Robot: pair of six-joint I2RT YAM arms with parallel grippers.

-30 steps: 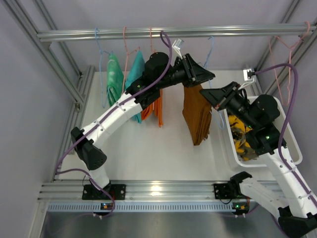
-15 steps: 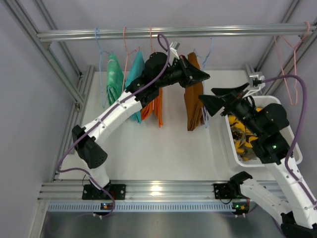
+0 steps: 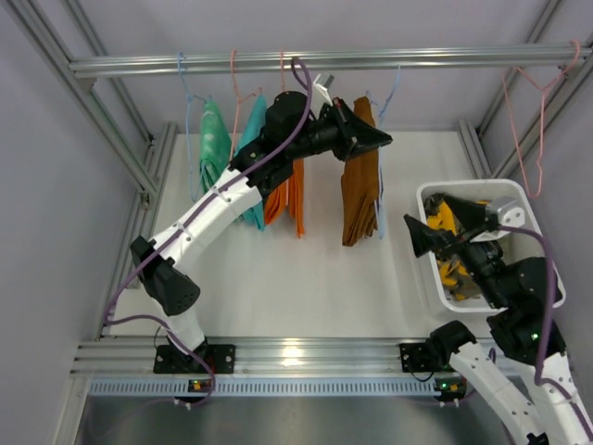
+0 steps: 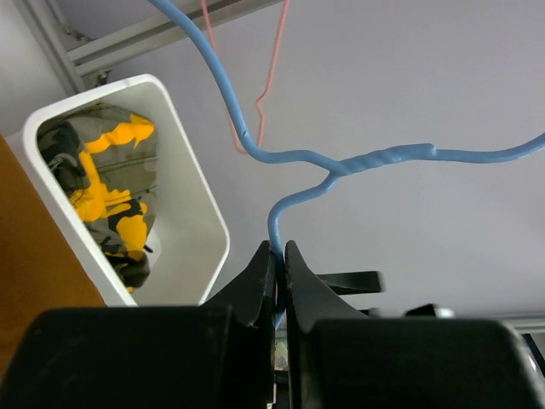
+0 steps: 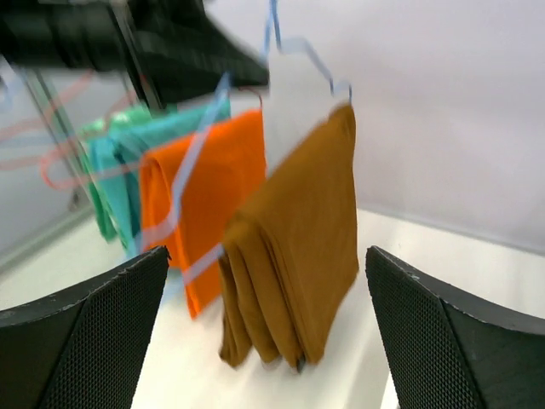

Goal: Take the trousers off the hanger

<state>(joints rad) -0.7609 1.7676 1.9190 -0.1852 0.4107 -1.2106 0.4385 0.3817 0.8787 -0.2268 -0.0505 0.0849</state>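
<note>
From above, the left gripper [image 3: 378, 141] reaches up under the rail [image 3: 324, 61] to the blue hanger [image 3: 397, 88] that carries the brown trousers [image 3: 359, 190]. They hang folded over its bar, above the table. This view does not show how the jaws stand. The left wrist view does: the fingers [image 4: 260, 273] are clenched together on the hanger's wire just below its twisted neck. It also looks down into the white bin [image 4: 192, 183], where the patterned trousers [image 4: 102, 183] lie. Only a strip of brown cloth shows at its left edge.

The right gripper [image 3: 428, 221] hangs at the left rim of the bin, well apart from the hanger. Its jaws are spread wide and hold nothing. Its own camera, blurred, shows both fingers [image 5: 94, 332] far apart at the frame's lower corners. Between them it faces the brown trousers side-on, with the orange trousers [image 5: 209, 192] and teal trousers [image 5: 119, 158] in a row behind.

The top view shows the green trousers [image 3: 213, 148] at the row's far left, and a bare pink hanger [image 3: 528, 102] on the right.
</note>
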